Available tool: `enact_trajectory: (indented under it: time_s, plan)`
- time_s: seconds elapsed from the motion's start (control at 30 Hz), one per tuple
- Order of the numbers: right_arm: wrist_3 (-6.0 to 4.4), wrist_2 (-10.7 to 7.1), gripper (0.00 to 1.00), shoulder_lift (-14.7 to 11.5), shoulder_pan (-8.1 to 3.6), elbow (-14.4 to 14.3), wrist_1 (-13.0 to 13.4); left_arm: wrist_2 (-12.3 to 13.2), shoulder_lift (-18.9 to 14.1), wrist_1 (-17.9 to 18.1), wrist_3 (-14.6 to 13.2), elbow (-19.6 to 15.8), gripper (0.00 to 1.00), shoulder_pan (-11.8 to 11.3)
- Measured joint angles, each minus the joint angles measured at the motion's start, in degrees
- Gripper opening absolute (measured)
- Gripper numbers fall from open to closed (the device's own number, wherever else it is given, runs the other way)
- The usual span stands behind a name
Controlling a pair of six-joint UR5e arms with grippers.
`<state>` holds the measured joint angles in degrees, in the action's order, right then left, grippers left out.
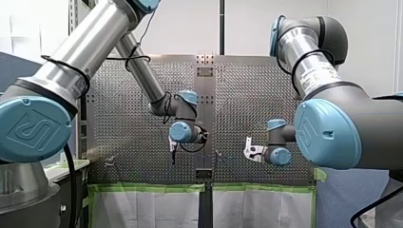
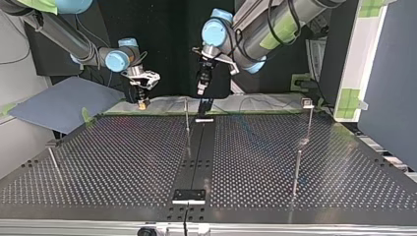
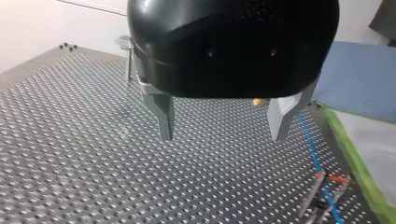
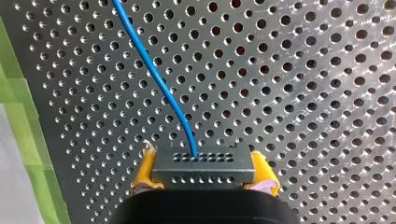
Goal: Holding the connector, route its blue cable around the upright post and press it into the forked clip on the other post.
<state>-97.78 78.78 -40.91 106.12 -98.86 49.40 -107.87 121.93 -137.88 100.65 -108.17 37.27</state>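
- Nearest of all, my right jaws are clamped wide on the dark grey rectangular connector (image 4: 203, 168) with its rows of small holes. There is a yellow pad (image 4: 262, 169) on each short end, and the connector sits square, low over the perforated metal table (image 4: 303, 84).
- The thin blue cable (image 4: 161, 88) leaves the connector's face and curves away across the table with slack in it, not far from the green tape strip (image 4: 18, 107) along the table's edge.
- My left jaws stand wide and empty, their metal fingers (image 3: 164, 119) hanging above the table. Off to one side the cable runs by a small forked fixture with orange tips (image 3: 327, 189); I cannot tell whether it is seated in that fork.
- In the top view a slim upright metal post (image 2: 187, 115) stands near the table's far edge, between my two arms. A taller post with a small head (image 2: 309, 120) stands well apart at that view's right. I judge the routing not yet begun.
- The pads hold only the connector's ends, so a tightening cable could twist it or drag it out.
- A sideways pull could kink the cable where it enters the connector.
- The slack could ride over the thin post's top instead of wrapping round it.
- My left arm hangs close to that post, so a sweep around it could bring my wrists together.
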Motion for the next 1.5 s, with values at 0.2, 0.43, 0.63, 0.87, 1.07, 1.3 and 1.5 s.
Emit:
enact_trajectory:
  time_s: [0.2, 0.43, 0.63, 0.87, 1.07, 1.3, 1.5]
  plan:
    - [-0.05, -0.02, 0.0, 0.0, 0.03, 0.0, 0.05, -0.01, -2.87, 2.82, -0.24, -2.86, 1.0, -0.16]
    - [-0.06, -0.03, 0.0, 0.0, 0.24, 0.0, 0.11, -0.21, -6.21, 5.9, -0.31, -6.21, 1.0, 0.05]
    - [-0.06, -0.03, 0.0, 0.01, 0.3, 0.01, 0.15, -0.78, -9.42, 6.89, -0.52, -9.42, 1.0, 0.3]
    - [-0.06, -0.03, 0.0, 0.03, 0.39, 0.01, 0.13, -0.87, -13.12, 8.97, -0.23, -13.13, 1.0, 0.02]
    - [-0.06, -0.03, 0.0, 0.02, 0.52, 0.02, 0.05, -0.89, -15.72, 9.31, -0.03, -15.72, 1.0, 0.02]
    - [-0.06, -0.03, 0.0, 0.03, 0.53, 0.01, 0.01, -0.89, -19.02, 9.39, 0.61, -19.01, 1.0, -0.06]
    - [-0.06, -0.03, 0.0, 0.02, 0.58, 0.01, 0.06, -0.89, -21.74, 9.73, 1.39, -21.75, 1.0, -0.11]
